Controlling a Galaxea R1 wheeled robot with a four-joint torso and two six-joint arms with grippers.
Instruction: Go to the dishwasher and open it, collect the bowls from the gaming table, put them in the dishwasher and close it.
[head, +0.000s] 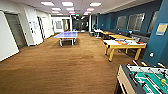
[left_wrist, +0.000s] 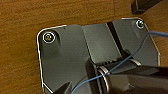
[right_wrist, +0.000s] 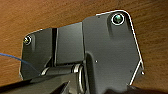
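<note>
Nearest, at the lower right of the head view, stands the gaming table (head: 140, 80): a green field crossed by rods with handles, in a pale frame with dark edging. Something small and yellowish sits on the field near its far right edge, but whether it is a bowl or a player figure cannot be told. No dishwasher can be made out from here.

Bowls, judging from the task alone, should be light, stiff and smooth-sided, likely breakable if ceramic; the rim would be the natural place to pinch. Reaching one between the rods looks awkward, since the rods run across the field and leave narrow gaps.

Beyond the gaming table, a yellow-legged table (head: 124, 46) stands by the blue wall (head: 160, 45), with orange and blue items on its tabletop. More tables line the wall behind it. A ping-pong table (head: 67, 35) sits mid-room on the brown floor (head: 50, 72), well apart from everything else. White walls and doorways run along the left, and ceiling lights recede down the hall. The open floor ahead holds no obstacle.

Both wrist views look down on floor past the robot's dark plate; a dark leg (left_wrist: 146, 6) shows at one corner of the left wrist view. Whether either claw is released or clenched, I cannot tell.
</note>
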